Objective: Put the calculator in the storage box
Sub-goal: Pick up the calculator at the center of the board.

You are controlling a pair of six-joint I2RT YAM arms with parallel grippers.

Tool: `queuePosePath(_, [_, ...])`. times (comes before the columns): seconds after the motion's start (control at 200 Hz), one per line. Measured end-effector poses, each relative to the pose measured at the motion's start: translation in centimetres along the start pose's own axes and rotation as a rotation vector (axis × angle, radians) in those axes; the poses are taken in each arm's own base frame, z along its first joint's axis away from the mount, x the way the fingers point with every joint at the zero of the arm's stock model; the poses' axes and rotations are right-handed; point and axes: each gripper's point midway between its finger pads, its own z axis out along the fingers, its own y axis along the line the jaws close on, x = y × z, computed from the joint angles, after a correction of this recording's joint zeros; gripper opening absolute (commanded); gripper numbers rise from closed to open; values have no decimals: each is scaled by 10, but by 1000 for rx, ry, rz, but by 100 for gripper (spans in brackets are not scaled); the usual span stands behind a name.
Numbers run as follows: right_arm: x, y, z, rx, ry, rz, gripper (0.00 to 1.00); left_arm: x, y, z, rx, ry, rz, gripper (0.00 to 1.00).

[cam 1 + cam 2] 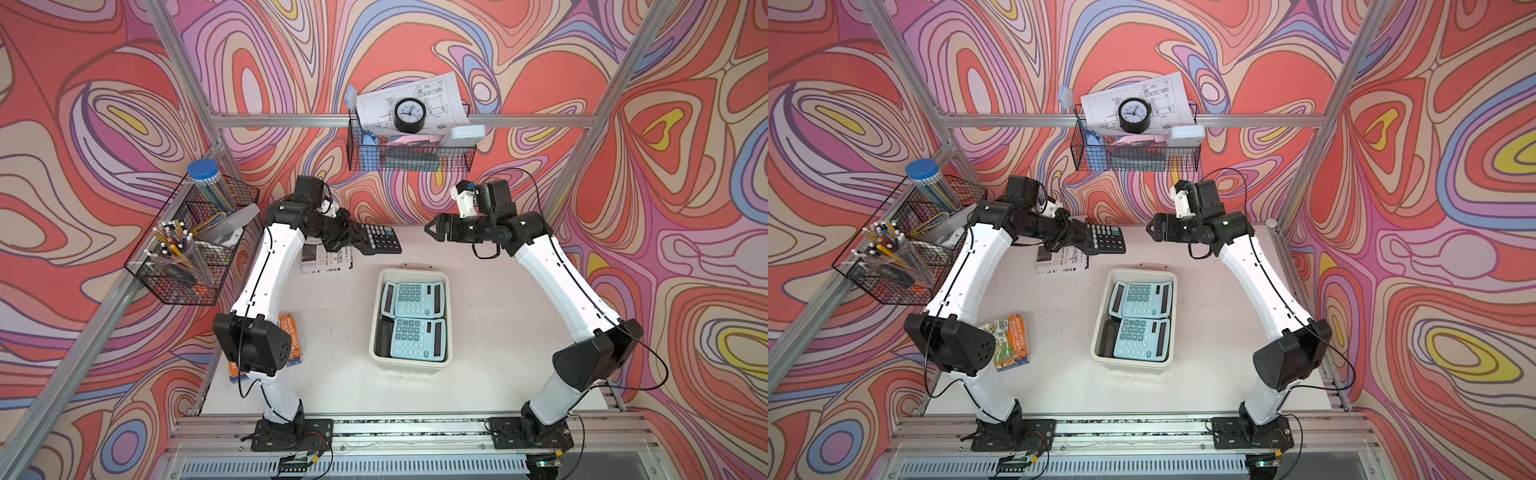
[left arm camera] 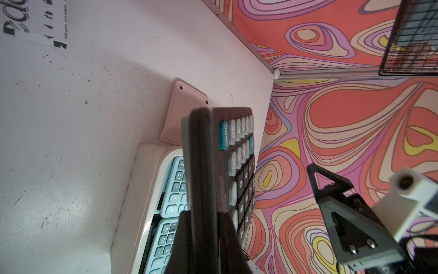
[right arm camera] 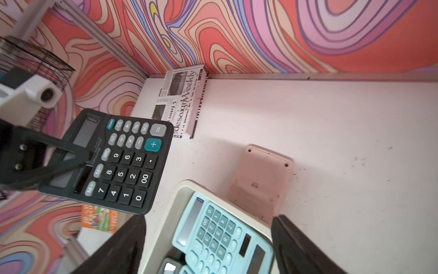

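A black calculator (image 1: pixel 379 239) (image 1: pixel 1105 240) hangs in the air over the back left of the table, and my left gripper (image 1: pixel 352 237) (image 2: pixel 205 215) is shut on its display end. In the right wrist view the calculator (image 3: pixel 123 163) shows its keys. The cream-white storage box (image 1: pixel 376 316) (image 1: pixel 1098 320) stands mid-table, in front of the calculator. It holds three light blue calculators (image 1: pixel 415 298) (image 1: pixel 417 337), with a dark one partly hidden under them. My right gripper (image 1: pixel 430 230) (image 3: pixel 208 217) is open and empty, level with the black calculator, to its right.
A pink calculator (image 3: pixel 260 175) (image 2: pixel 182 106) lies face down against the box's far rim. A newspaper-print box (image 1: pixel 326 262) sits under the left gripper. An orange book (image 1: pixel 1009 338) lies at the left. Black wire baskets (image 1: pixel 195 245) (image 1: pixel 409 156) hang on the left and back frame.
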Motion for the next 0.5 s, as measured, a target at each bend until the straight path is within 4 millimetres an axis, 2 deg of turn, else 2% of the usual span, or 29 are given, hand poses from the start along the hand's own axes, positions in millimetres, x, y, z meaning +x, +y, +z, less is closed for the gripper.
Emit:
queuePosePath(0.135, [7, -15, 12, -178, 48, 230, 80, 5, -4, 5, 78, 2, 14, 0])
queuePosePath(0.23, [14, -18, 21, -306, 94, 371, 77, 7, -5, 14, 138, 22, -4, 0])
queuePosePath(0.401, [17, -2, 31, -490, 180, 481, 75, 12, -10, 30, 232, 69, -44, 0])
queuePosePath(0.501, [16, 8, 29, -564, 216, 497, 73, 17, -24, 30, 284, 91, -28, 0])
